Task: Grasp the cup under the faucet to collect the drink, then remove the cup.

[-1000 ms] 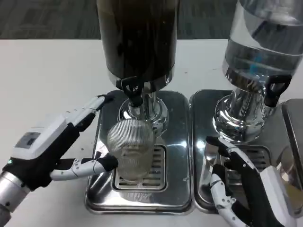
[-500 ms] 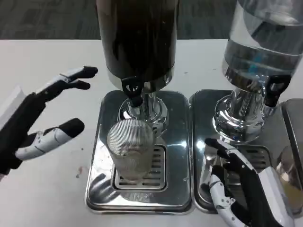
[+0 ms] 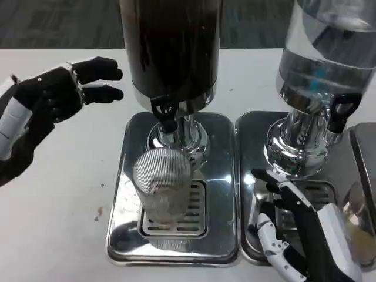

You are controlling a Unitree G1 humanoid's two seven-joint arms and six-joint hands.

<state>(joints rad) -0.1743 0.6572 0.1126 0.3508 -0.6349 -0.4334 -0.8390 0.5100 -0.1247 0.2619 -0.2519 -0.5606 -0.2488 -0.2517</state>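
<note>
My left hand [image 3: 50,97] hovers open at upper left; my right hand [image 3: 302,235] lies open at lower right. The ribbed clear glass cup [image 3: 162,185] stands centre-frame under the black faucet [image 3: 164,111].

Both dispenser tanks' [image 3: 170,47] tops cut off by frame edge.

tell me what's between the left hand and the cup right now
In the head view, only bare white table and the drip tray's left edge separate the raised left hand from the cup.
</note>
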